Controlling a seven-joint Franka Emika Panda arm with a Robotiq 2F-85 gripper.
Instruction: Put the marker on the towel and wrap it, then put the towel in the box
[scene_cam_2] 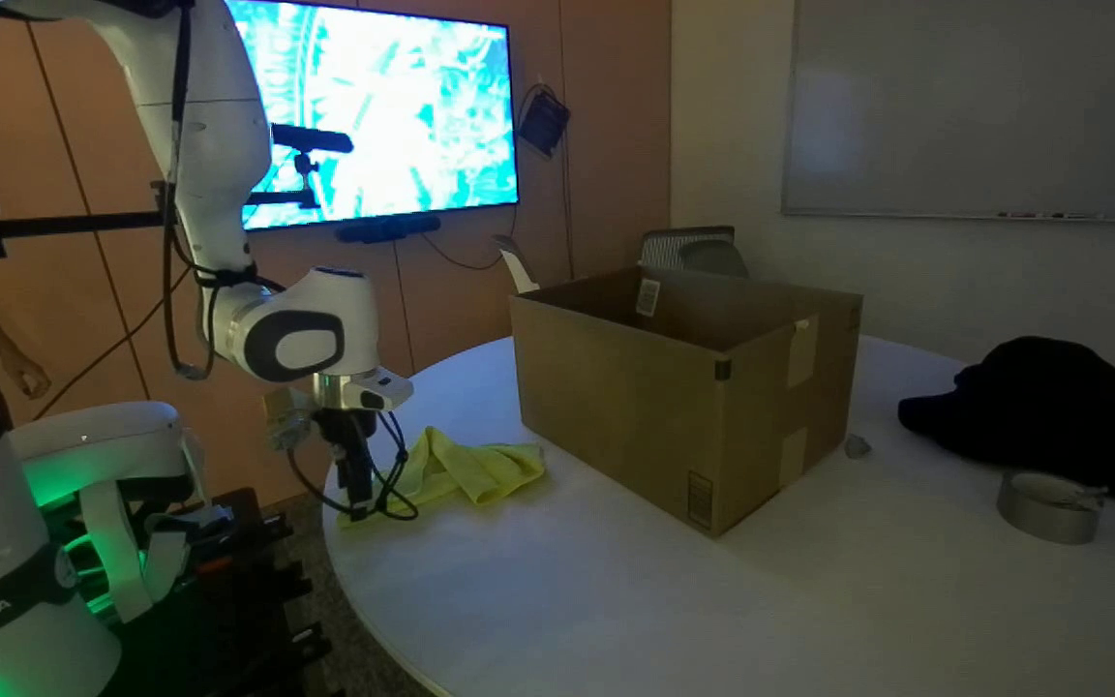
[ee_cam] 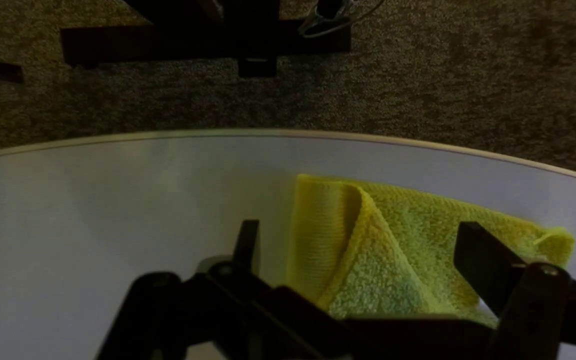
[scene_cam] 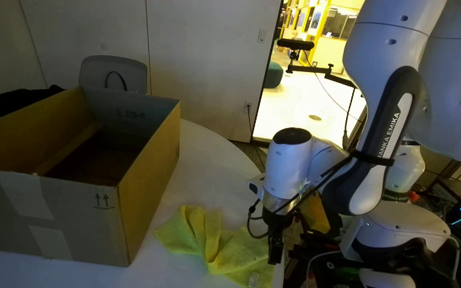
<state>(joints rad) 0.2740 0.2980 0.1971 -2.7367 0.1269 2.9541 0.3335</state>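
A yellow towel lies crumpled and folded over on the white table near its edge. It also shows in an exterior view and in the wrist view. My gripper is open, its fingers wide apart above the towel, one beside the towel's edge and one over it. In both exterior views the gripper points down at the towel's end. A small pale thing is at the towel's near edge; I cannot tell what it is. No marker is clearly visible. The open cardboard box stands beside the towel.
The round table's edge runs close to the towel. A roll of tape, a dark cloth and a small grey lump lie beyond the box. A chair stands behind the box.
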